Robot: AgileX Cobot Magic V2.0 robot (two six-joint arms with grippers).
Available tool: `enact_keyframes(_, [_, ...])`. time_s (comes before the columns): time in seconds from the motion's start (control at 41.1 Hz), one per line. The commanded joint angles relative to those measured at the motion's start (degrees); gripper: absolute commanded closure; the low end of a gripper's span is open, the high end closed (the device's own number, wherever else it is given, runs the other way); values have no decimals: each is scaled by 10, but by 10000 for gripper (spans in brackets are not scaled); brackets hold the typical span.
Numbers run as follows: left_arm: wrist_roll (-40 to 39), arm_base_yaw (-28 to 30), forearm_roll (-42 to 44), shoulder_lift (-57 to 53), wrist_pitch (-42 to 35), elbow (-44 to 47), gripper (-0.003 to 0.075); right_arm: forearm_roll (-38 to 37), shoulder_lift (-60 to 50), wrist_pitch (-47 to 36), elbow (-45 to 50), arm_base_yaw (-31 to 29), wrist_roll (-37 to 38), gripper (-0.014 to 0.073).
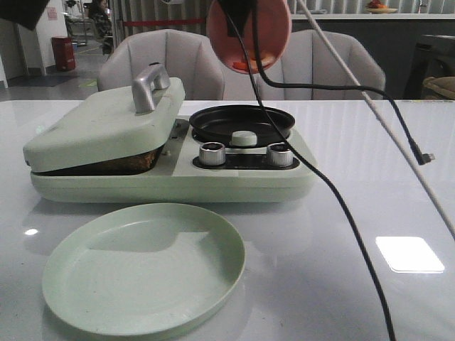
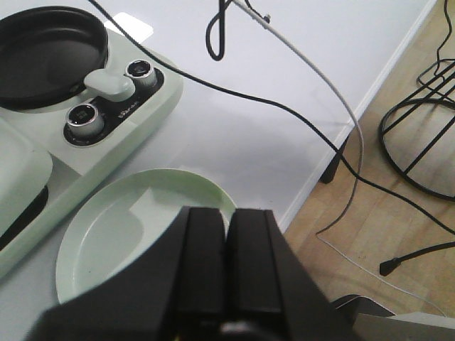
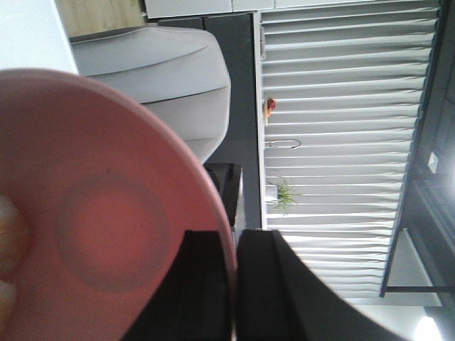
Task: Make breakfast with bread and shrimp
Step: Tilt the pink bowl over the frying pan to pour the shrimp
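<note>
My right gripper (image 1: 239, 13) is shut on the rim of a pink plate (image 1: 249, 32) and holds it tilted, high above the black round pan (image 1: 242, 122) of the pale green breakfast maker (image 1: 170, 181). The orange shrimp (image 1: 246, 65) lies at the plate's low edge. In the right wrist view the fingers (image 3: 259, 284) pinch the pink plate's (image 3: 106, 213) rim. A brown bread edge (image 1: 131, 163) shows under the maker's nearly closed lid (image 1: 106, 117). My left gripper (image 2: 227, 213) is shut and empty, above the near rim of an empty pale green plate (image 2: 121, 220).
The pale green plate (image 1: 142, 266) lies in front of the maker. A black cable (image 1: 341, 206) and a white cable (image 1: 398, 142) cross the table's right side. Two knobs (image 1: 212, 153) sit on the maker's front. Grey chairs (image 1: 320, 64) stand behind the table.
</note>
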Motion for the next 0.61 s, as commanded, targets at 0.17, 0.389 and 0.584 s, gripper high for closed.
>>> enact_keyframes(0.17, [-1, -3, -14, -3, -40, -16, 621, -101, -42, 28, -23, 1, 1, 533])
enact_keyframes(0.389, [-1, -3, -14, -3, -40, -16, 621, -118, -42, 28, -23, 1, 1, 533])
enact_keyframes(0.584, [-1, -3, -14, -3, -41, -16, 621, -139, -42, 26, -23, 1, 1, 533])
